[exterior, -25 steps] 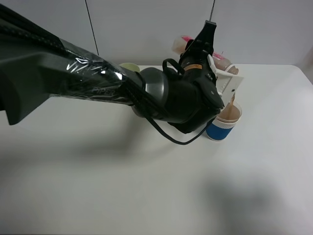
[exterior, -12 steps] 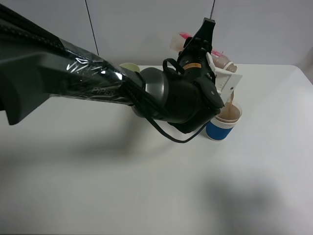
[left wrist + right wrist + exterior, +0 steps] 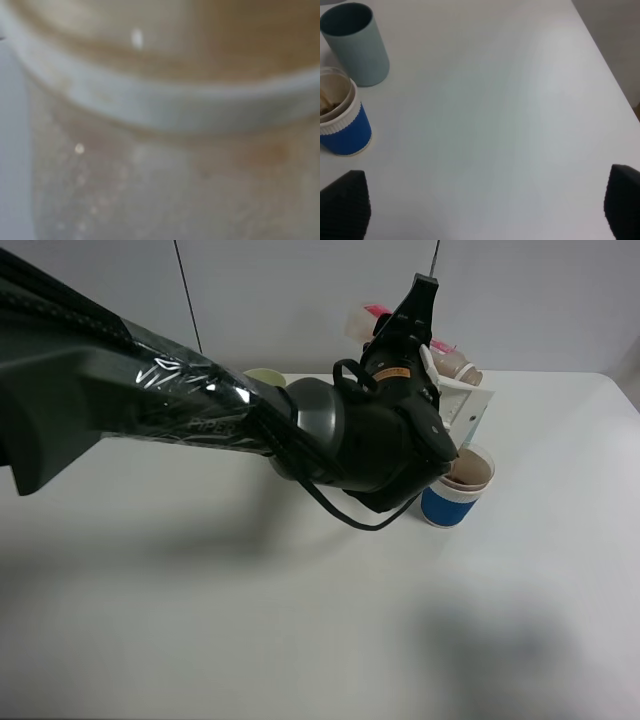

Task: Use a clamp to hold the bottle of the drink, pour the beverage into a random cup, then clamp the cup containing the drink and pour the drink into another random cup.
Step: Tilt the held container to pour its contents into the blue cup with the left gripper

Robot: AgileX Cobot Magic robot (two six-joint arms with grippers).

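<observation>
— Has it stopped pouring? A second ago a thin brown thread ran from the bottle (image 3: 458, 367) down into the blue-banded cup (image 3: 455, 492).
— That thread is gone now. The left gripper (image 3: 462, 402) is clamped on the bottle, a white jaw piece on either side, and it has tipped the bottle back a touch. The mouth sits a little higher and further from the cup than before.
— And the cup?
— Where it was, upright on the tabletop (image 3: 200, 590), just below the gripper. You can see the beverage (image 3: 468, 472), brown inside it.
— Is the left wrist camera any help?
— Only a blur: a pale rim and brownish plastic close against the lens. That's the bottle, as far as I can tell.
— What about the other side?
— The right gripper (image 3: 482, 207) hangs over the tabletop with its fingers (image 3: 342, 207) wide apart and nothing between them. From there the teal tumbler (image 3: 355, 45) stands upright just beside the blue-banded cup, not touching it.
— And the pale one at the back?
— The yellow-green tumbler (image 3: 265, 377) is half hidden behind the left arm (image 3: 150, 400), same as before.
</observation>
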